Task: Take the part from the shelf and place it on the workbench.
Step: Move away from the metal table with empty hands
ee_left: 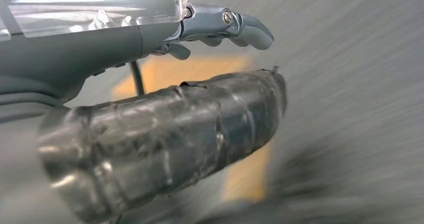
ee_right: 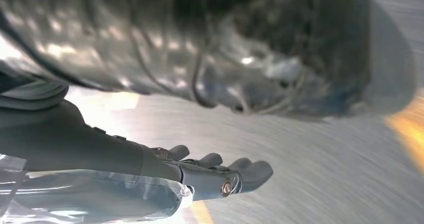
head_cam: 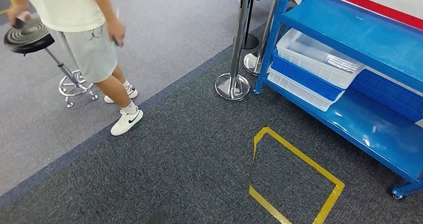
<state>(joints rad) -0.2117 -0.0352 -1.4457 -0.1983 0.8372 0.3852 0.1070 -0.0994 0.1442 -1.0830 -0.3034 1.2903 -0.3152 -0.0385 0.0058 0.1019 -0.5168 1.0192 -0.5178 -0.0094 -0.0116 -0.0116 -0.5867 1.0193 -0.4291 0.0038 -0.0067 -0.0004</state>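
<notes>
Two empty hands hang over blurred carpet: left hand (ee_left: 220, 32) and right hand (ee_right: 210, 171), fingers loosely apart. Any part should sit in the clear plastic bin (head_cam: 319, 58) on the blue metal shelf (head_cam: 359, 32); I cannot pick it out. A misstep could clip the chrome stanchion (head_cam: 234, 79). No writing is legible.

The head view looks forward and down from high up at the dark grey carpet floor (head_cam: 164, 154) and its yellow tape square (head_cam: 294, 181), which both close, blurred wrist views behind each hand also catch.
</notes>
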